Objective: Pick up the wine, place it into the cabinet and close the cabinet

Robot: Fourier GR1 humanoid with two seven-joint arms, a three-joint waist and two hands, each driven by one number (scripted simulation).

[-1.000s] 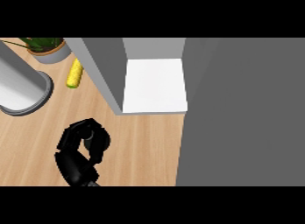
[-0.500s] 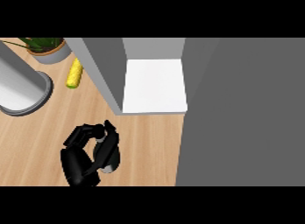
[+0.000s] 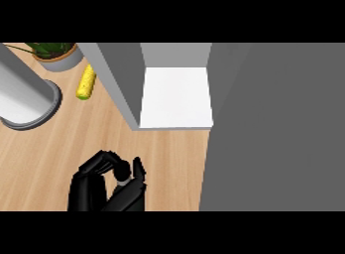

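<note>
Fingers (image 3: pixel 108 162) curled on left hand (image 3: pixel 95 187), grey cabinet (image 3: pixel 124 84) open, white inside

Pale wood counter (image 3: pixel 51 158), white cabinet shelf (image 3: pixel 177 99) — yellow-green corn (image 3: pixel 86 83), black left hand (image 3: pixel 106 186).

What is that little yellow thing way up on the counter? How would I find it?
Start at the big grey cylinder standing at the left of the wooden counter. Just to its right, below the potted plant, lies the corn cob. It is the only yellow, long thing there, with a green tip.
</note>
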